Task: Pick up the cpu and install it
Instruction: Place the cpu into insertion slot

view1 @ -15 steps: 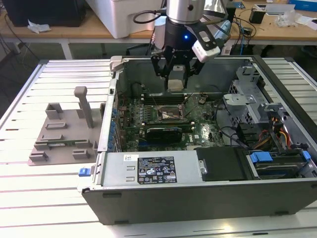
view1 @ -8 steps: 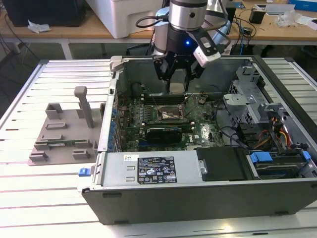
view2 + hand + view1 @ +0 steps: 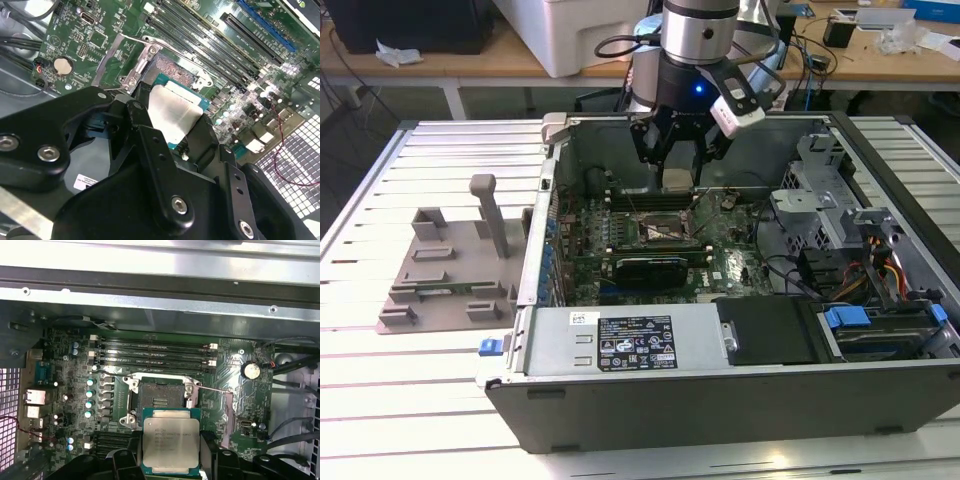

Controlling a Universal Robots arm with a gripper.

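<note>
My gripper (image 3: 677, 172) hangs inside the open computer case (image 3: 720, 400), shut on the cpu (image 3: 677, 181). The cpu is a small silvery-grey square chip on a green base. In the first wrist view the cpu (image 3: 171, 440) sits between the black fingers (image 3: 220, 462), and the open socket (image 3: 159, 399) with its dark centre and metal frame lies just beyond it on the green motherboard (image 3: 70, 385). The second wrist view shows the cpu (image 3: 172, 112) held a little above the socket (image 3: 172, 71), with the socket's metal lever (image 3: 150, 42) swung open.
Memory slots (image 3: 155, 352) run beside the socket. A long black expansion card (image 3: 642, 268) lies on the socket's other side. The power supply (image 3: 630, 342) and drive cage (image 3: 825, 215) crowd the case. A grey fixture (image 3: 450, 265) stands outside, at the exterior view's left.
</note>
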